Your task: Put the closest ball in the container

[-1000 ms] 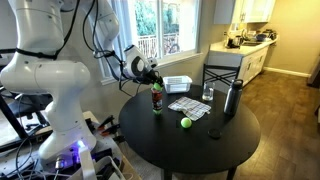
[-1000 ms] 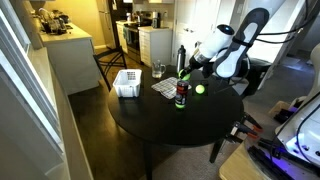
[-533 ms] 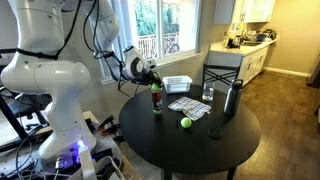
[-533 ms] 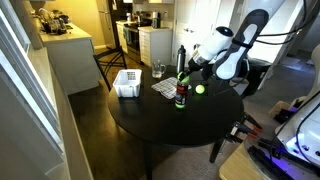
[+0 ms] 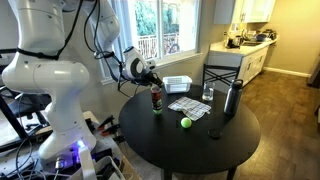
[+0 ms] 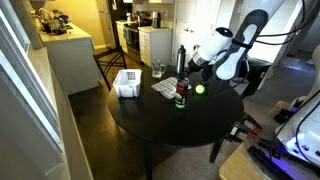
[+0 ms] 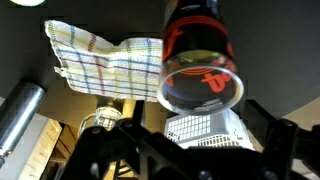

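Note:
A green ball (image 5: 185,123) (image 6: 199,89) lies on the round black table (image 5: 215,150) (image 6: 150,120); it shows at the top-left edge of the wrist view. The white slatted container (image 5: 177,84) (image 6: 127,83) (image 7: 205,128) stands at the table's edge. My gripper (image 5: 150,80) (image 6: 187,72) (image 7: 190,155) hovers just above a dark bottle with a red label (image 5: 156,100) (image 6: 181,93) (image 7: 200,60), which stands upright on the table. The fingers stand wide apart on either side of the bottle, and nothing is held between them. The ball is a short way from the bottle.
A checked cloth (image 5: 190,106) (image 6: 165,88) (image 7: 105,60) lies between bottle and container. A drinking glass (image 5: 208,95) (image 6: 158,71) and a tall dark flask (image 5: 232,98) (image 6: 181,60) stand near it. A small dark item (image 5: 214,133) lies by the ball. A chair (image 5: 222,75) stands behind the table.

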`<state>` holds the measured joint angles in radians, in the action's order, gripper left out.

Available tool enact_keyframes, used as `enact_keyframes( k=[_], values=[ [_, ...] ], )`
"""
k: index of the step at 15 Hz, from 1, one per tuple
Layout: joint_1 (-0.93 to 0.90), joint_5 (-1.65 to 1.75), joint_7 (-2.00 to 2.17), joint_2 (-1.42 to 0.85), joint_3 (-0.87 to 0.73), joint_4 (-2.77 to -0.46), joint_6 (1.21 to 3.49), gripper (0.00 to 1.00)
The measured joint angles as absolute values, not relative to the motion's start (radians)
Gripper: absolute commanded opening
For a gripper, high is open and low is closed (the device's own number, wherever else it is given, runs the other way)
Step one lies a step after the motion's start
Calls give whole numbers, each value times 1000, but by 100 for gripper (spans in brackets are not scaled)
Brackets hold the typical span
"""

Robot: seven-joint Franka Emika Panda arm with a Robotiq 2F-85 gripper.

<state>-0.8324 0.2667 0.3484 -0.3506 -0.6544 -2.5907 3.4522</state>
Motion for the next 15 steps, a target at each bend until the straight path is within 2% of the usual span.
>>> enact_keyframes(
  k=[15],
  values=[
    [-831,266,348,-324,-707,-2579,3453,100]
  ],
)
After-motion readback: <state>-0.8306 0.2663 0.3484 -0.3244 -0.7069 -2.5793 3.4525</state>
